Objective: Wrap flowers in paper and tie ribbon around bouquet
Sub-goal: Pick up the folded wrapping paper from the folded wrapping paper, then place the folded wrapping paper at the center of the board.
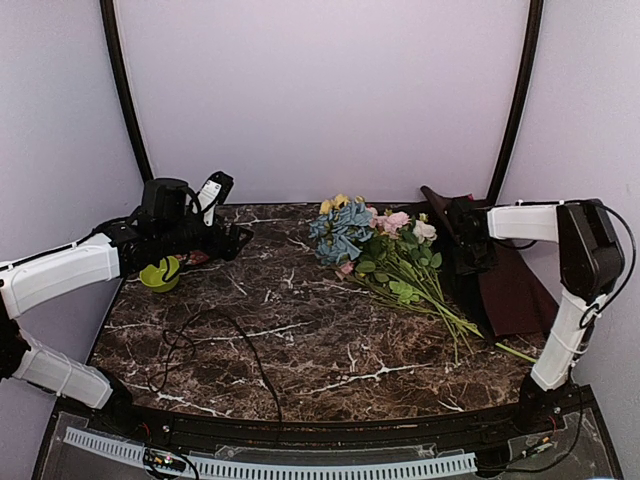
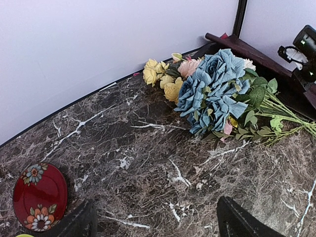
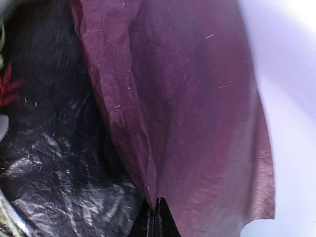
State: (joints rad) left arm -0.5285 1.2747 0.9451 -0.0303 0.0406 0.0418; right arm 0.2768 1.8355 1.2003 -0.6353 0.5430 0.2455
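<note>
Right gripper (image 3: 156, 213) is pinching a fold of the paper (image 3: 197, 123), jaws closed on it, at 3 o'clock of the flowers (image 1: 375, 250). Flowers are lying on the marble table (image 1: 330, 360), blooms pointing toward 10 o'clock, stems toward 4. Left gripper (image 2: 155, 224) is hovering spread wide at the table's 10 o'clock. Ribbon (image 1: 180, 345) is lying loose at 8 o'clock.

Dark brown marble-look tabletop (image 1: 330, 350), veined white, dully shining under soft, even light. Pale lilac back wall (image 1: 320, 90) at 12 o'clock. Matching left wall (image 1: 50, 120) at 9 o'clock and right wall (image 1: 600, 90) at 3 o'clock. Black curved left pole (image 1: 125, 90) rising at 11 o'clock, right pole (image 1: 518, 100) at 1 o'clock. White slotted strip (image 1: 300, 467) along the edge at 6 o'clock.
</note>
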